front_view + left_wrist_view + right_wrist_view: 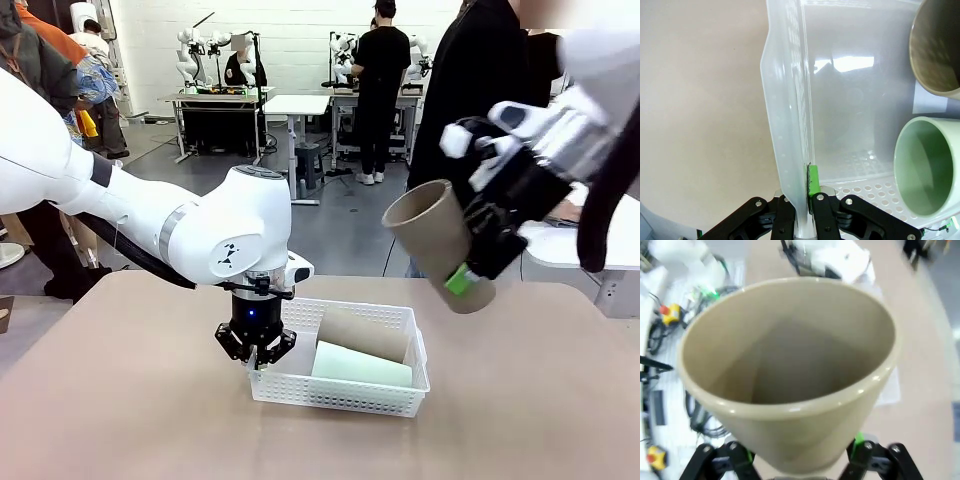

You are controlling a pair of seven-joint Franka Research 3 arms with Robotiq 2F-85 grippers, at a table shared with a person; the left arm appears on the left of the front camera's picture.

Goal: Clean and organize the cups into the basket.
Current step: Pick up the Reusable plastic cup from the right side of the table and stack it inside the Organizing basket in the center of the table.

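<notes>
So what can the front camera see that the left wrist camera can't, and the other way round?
The front view gives you the right gripper up in the air, holding a tilted tan cup, right of the basket, with a person behind. The left wrist view gives you a green pad pinching the basket wall, its smooth floor, and the mint cup seen mouth-on. Both share the basket, the mint cup and a second tan cup lying in it, and the left gripper shut on its edge.
</notes>
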